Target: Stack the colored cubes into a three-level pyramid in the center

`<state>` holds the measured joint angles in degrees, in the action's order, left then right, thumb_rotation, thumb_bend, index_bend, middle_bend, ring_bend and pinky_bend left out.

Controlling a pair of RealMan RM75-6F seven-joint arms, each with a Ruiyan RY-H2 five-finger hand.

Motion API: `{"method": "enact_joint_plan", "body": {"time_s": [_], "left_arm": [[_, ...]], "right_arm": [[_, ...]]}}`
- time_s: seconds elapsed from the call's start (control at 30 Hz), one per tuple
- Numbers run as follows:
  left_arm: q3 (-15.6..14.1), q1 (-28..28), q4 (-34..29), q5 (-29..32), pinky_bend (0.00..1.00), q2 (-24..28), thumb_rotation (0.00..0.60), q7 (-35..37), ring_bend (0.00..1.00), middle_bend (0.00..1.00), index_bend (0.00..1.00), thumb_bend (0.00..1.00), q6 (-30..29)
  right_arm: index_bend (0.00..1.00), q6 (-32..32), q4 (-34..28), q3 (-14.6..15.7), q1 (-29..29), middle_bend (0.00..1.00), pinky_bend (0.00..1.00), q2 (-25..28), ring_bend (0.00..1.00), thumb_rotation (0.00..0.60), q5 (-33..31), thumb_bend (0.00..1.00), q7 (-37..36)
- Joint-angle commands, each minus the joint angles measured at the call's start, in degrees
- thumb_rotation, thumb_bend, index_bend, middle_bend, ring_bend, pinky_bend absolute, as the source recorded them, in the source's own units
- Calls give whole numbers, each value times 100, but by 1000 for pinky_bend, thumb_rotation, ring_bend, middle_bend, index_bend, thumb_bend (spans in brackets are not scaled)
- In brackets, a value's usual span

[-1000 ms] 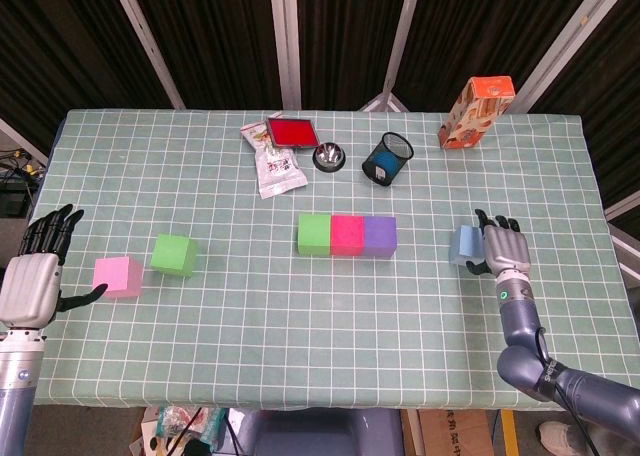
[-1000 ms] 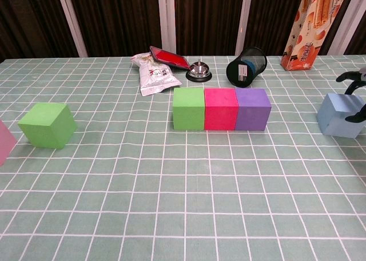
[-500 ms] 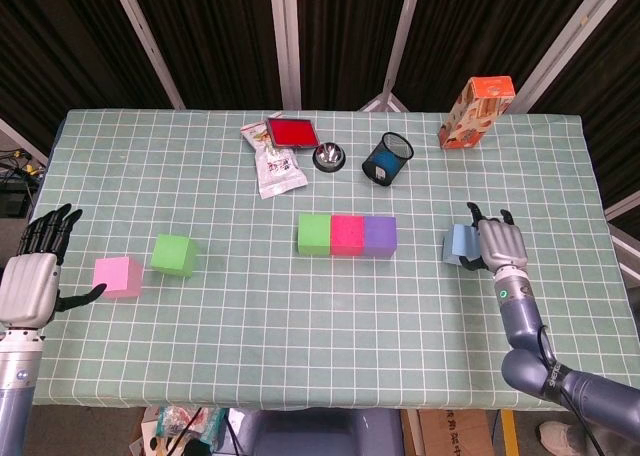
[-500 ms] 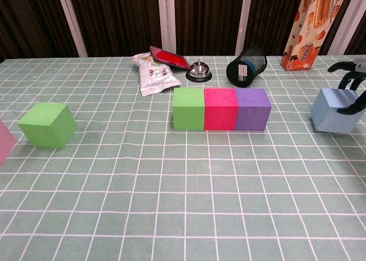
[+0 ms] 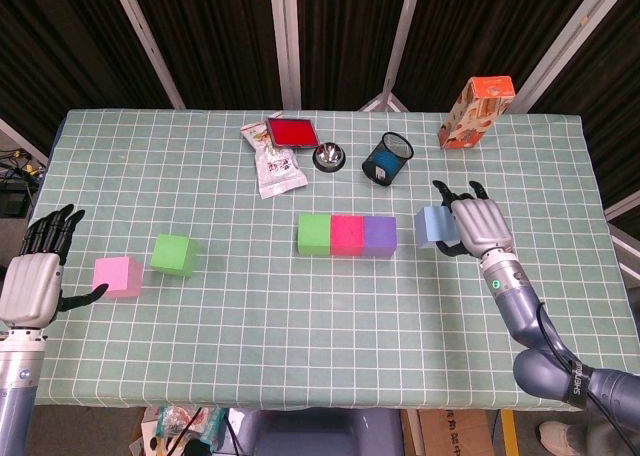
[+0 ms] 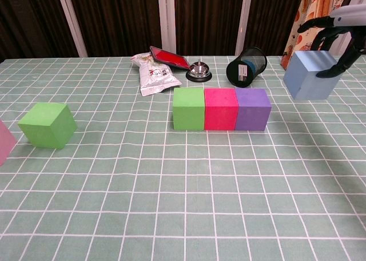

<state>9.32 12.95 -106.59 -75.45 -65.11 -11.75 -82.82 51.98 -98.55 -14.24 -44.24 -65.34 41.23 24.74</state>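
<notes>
Toward the table's [image 5: 560, 306] right edge, the light blue cube [image 5: 432, 224] was gripped by the right hand [image 5: 476, 226], lifted beside the green-pink-purple base row [image 5: 347, 234]. Second level was in hand; placement atop that row seemed needed next. Left hand [image 5: 32, 281] was held empty, fingers spread.

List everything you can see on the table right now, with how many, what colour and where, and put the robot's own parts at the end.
Row cubes: 3, green, magenta, purple, touching, table centre.
Light blue cube: 1, held in the air right of the row.
Loose green cube: 1, left side.
Pink cube: 1, far left.
Red tray: 1, back centre.
Snack packet: 1, white, in front of the tray.
Bell: 1, silver, back centre.
Mesh cup: 1, black, tipped over, right of the bell.
Carton: 1, orange, back right.
Tablecloth: 1, green checked.
Left hand: 1, beside the pink cube, holding nothing.
Right hand: 1, holding the light blue cube.
</notes>
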Motion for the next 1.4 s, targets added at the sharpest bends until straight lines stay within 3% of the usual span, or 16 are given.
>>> {"method": "enact_joint_plan", "body": {"time_s": [0.03,0.2,0.5,0.77,0.93,1.4], "left_arm": [[10,4,-7,15,11,8,600,23,0,0,0,53,9],[71,10,3,101,11,53,600,122,0,0,0,53,29],[90,20,72,189,11,108,600,280,0,0,0,53,121],[102,29,49,257,11,157,600,425,0,0,0,53,204],[99,29,34,289,11,185,600,489,0,0,0,52,245],[107,31,3,296,11,228,600,563,0,0,0,52,250]], "right_arm": [[0,97,-288,-78,-348,426,0,37,296,600,-476,305,435],[0,353,-377,-103,-784,426,0,-186,296,600,-1220,305,944],[0,1280,-449,-302,-1755,426,0,-810,296,600,-3173,305,2083],[0,1621,-413,-481,-2087,426,0,-1127,297,600,-3633,305,2330],[0,1803,-358,-768,-2254,426,0,-1284,296,600,-3996,305,2332],[0,1753,-83,-814,-2257,426,0,-1529,296,600,-4018,306,2292]]}}
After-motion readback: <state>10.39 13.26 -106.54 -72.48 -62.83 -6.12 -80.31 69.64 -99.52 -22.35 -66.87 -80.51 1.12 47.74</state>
